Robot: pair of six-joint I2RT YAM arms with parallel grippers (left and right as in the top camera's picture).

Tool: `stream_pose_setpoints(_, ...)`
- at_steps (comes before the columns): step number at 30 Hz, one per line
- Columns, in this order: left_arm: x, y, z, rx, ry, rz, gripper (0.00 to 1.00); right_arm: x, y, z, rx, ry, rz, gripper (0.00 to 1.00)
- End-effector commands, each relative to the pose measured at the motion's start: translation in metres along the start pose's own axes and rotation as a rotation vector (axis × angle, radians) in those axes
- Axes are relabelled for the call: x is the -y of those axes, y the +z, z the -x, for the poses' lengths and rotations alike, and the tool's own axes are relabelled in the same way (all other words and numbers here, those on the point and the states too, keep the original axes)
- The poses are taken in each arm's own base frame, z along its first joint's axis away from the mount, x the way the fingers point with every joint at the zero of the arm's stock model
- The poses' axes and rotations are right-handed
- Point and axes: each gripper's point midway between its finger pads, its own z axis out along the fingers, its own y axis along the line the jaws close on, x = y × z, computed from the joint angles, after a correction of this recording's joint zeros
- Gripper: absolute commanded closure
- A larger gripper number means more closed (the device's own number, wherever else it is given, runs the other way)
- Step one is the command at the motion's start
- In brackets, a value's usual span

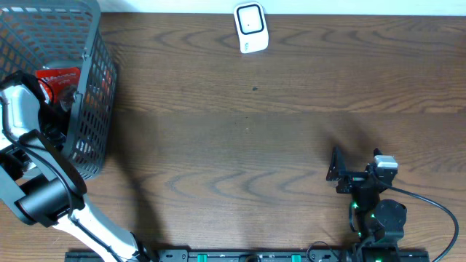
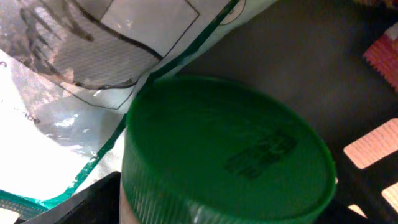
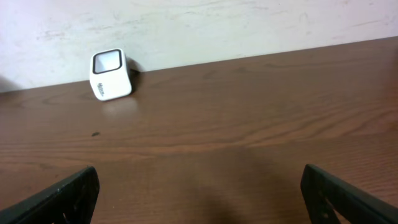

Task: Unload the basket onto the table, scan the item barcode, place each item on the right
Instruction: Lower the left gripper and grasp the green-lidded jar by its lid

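My left gripper [image 1: 64, 100] is down inside the dark grey mesh basket [image 1: 91, 87]. Its jaws stand wide, but I cannot tell whether they are free or pressing on something, because my left wrist camera is filled by what lies right under it. That is a jar with a round green plastic lid [image 2: 230, 155], ribbed at the rim and faintly embossed on top, sitting in the basket between my fingers. A dark shape at the lower left of that view may be one of my fingers, though I cannot be sure. Just beside the jar, also in the basket, lies a glossy white plastic bag with a green border and black print [image 2: 68, 99], its edge meeting the lid's upper side. On the jar's other side is a red ribbed piece [image 2: 382, 53] that I cannot identify. From overhead, a red package [image 1: 58, 78] shows through the basket's open top next to my wrist. My right gripper [image 3: 199, 177] is well apart from the basket, toward the opposite end of the brown wooden table [image 1: 240, 131], with its fingers spread fully and nothing between them. The small white boxy barcode scanner with a dark window [image 1: 250, 28] stands at the table's far edge, well apart from the basket, its window tilted upward.
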Motion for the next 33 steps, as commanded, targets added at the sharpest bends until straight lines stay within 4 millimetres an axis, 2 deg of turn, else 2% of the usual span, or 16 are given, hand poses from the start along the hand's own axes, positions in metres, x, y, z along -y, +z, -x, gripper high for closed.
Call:
stream_pose_setpoints(1,-0.002,0.001,-0.001,-0.008,-0.022,0.011,0.33,0.000,0.000,-0.001,-0.002,0.012,0.003,0.01)
stream_pose_setpoints(10,-0.001,-0.011,0.006,0.036,-0.022,0.006,0.36,0.000,0.000,-0.001,-0.002,0.012,0.003,0.01)
stream_pose_setpoints(15,-0.001,-0.005,-0.004,-0.005,-0.029,0.011,0.23,0.000,0.000,-0.001,-0.002,0.012,0.003,0.01)
stream_pose_setpoints(18,-0.002,0.004,-0.008,-0.015,-0.032,0.016,0.21,0.000,0.000,-0.001,-0.002,0.012,0.003,0.01)
stream_pose_setpoints(21,-0.002,0.006,-0.008,-0.013,-0.040,0.016,0.31,0.000,0.000,-0.001,-0.003,0.012,0.003,0.01)
stream_pose_setpoints(22,-0.002,0.006,-0.007,-0.012,-0.039,0.016,0.38,0.000,0.000,-0.001,-0.002,0.012,0.003,0.01)
stream_pose_setpoints(25,-0.002,0.003,-0.005,0.002,-0.042,0.014,0.39,0.000,0.000,-0.001,-0.002,0.012,0.003,0.01)
stream_pose_setpoints(28,0.001,-0.015,0.005,0.061,-0.037,0.007,0.47,0.000,0.000,-0.001,-0.003,0.012,0.003,0.01)
stream_pose_setpoints(33,0.000,-0.078,0.022,0.287,-0.024,0.029,0.49,0.000,0.000,-0.001,-0.003,0.012,0.003,0.01)
